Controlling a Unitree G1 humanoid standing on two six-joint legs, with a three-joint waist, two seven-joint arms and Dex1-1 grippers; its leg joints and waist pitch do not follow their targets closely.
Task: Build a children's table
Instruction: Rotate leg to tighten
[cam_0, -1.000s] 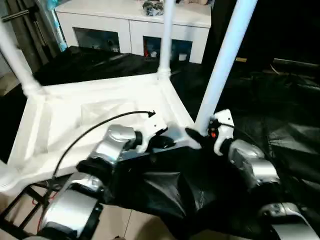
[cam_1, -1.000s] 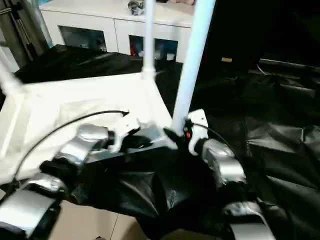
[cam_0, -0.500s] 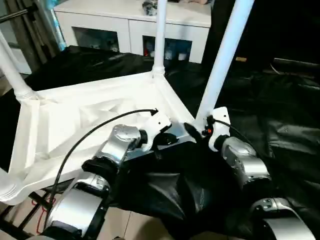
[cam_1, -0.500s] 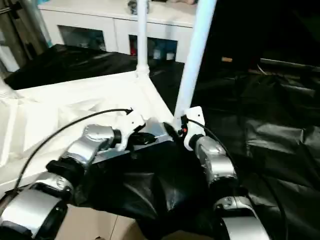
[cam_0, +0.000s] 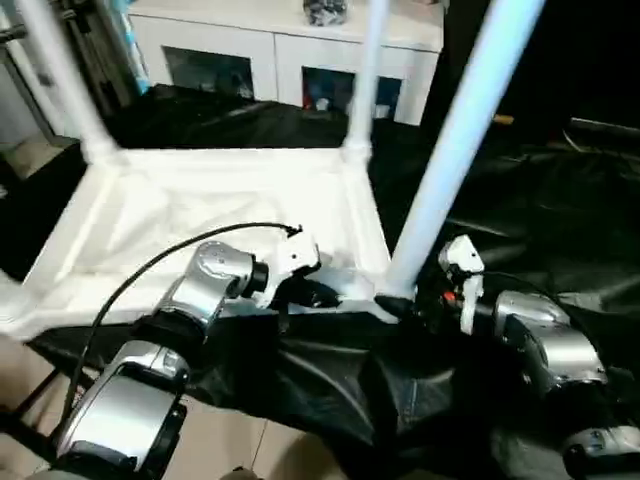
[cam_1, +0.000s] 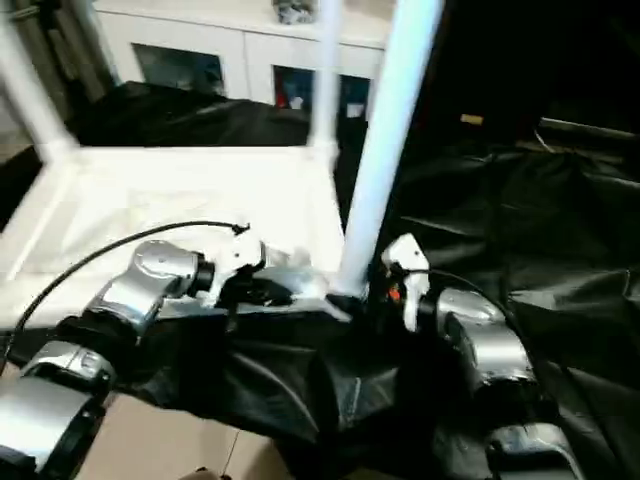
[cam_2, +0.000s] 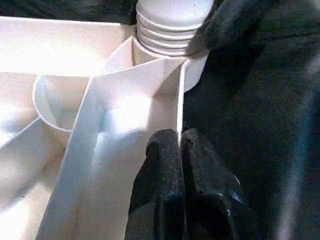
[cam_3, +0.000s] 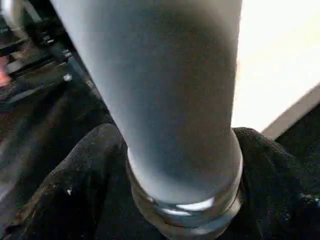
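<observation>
Tabletop (cam_0: 200, 215) lies underside up on black sheeting (cam_0: 560, 220), ribs showing, its near edge toward the robot. Three legs stand upright in corner sockets: far-left leg (cam_0: 62, 80), far-right leg (cam_0: 362, 80), and near-right leg (cam_0: 455, 150), the last rising out of the frame top.

Left gripper (cam_0: 318, 295) sits at the tabletop's near edge, close to the near-right corner. In the left wrist view its two black fingers (cam_2: 160, 170) are pressed together over the thin upright rim wall of the tabletop (cam_2: 125, 90), apparently pinching that rim, though the contact line itself is dark. The ribbed base of the corner leg (cam_2: 170, 25) shows just beyond.

Right gripper (cam_0: 405, 305) is at the foot of the near-right leg. The right wrist view shows its fingers (cam_3: 75, 185) spread, one on each side of the leg (cam_3: 165, 90), right by the ringed base; whether they touch it cannot be made out.

White cabinet (cam_0: 290, 40) with glass doors stands behind the sheeting at the far edge. No legible writing or labels on any part.
</observation>
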